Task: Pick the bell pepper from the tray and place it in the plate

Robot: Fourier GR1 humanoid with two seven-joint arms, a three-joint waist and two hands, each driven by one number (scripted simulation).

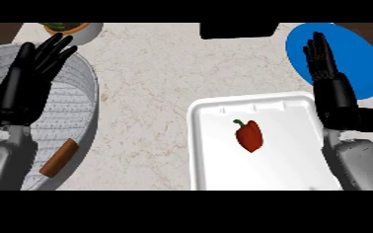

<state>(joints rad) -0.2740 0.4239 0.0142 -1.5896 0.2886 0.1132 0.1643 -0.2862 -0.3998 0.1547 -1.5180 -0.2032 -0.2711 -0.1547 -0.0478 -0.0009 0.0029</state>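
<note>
On the white foam tray the red bell pepper lies free; my right hand, fingers straight, hovers over the blue plate, holding nothing; left hand rests open

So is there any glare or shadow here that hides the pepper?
Head view: light is even, with no glare on the white tray; the bell pepper shows plainly and casts almost no shadow. The right hand covers part of the blue plate.
</note>
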